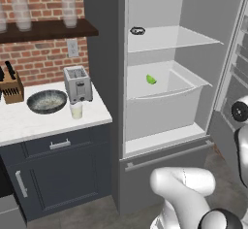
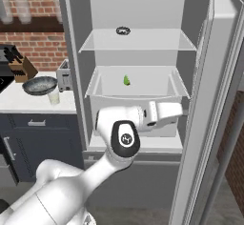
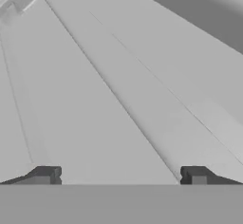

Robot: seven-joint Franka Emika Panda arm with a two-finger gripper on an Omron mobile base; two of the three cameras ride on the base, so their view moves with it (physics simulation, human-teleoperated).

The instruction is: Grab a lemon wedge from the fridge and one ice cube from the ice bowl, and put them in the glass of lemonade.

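The fridge point(image 1: 164, 73) stands open, its door swung wide to the right. Inside, a white shelf point(image 1: 174, 38) near the top carries a small dark ring-shaped thing point(image 1: 138, 30) at its left end. Below it the shelf over the white drawer point(image 1: 164, 97) holds the lemon wedge point(image 1: 151, 79), a tiny yellow-green piece lying a little left of the shelf's middle; in the right base view the lemon wedge point(image 2: 127, 80) sits near the shelf's middle, clear of the far wall.

In the right base view the arm reaches toward the lower right of the fridge, in front of the drawer. In the hand view the gripper point(image 3: 121, 175) shows two dark fingertips point(image 3: 45, 174) set wide apart with nothing between them, facing plain grey slanted surfaces.

To the left of the fridge, the desk point(image 1: 29, 123) has a white top over dark blue cabinets. On it rest the ice bowl point(image 1: 47, 101), the glass of lemonade point(image 1: 76, 110) just right of the bowl near the front edge, a toaster point(image 1: 77, 83) behind the glass, and a knife block point(image 1: 11, 88) at the far left. A dark wall shelf point(image 1: 48, 29) above holds tall clear glasses point(image 1: 69, 8).
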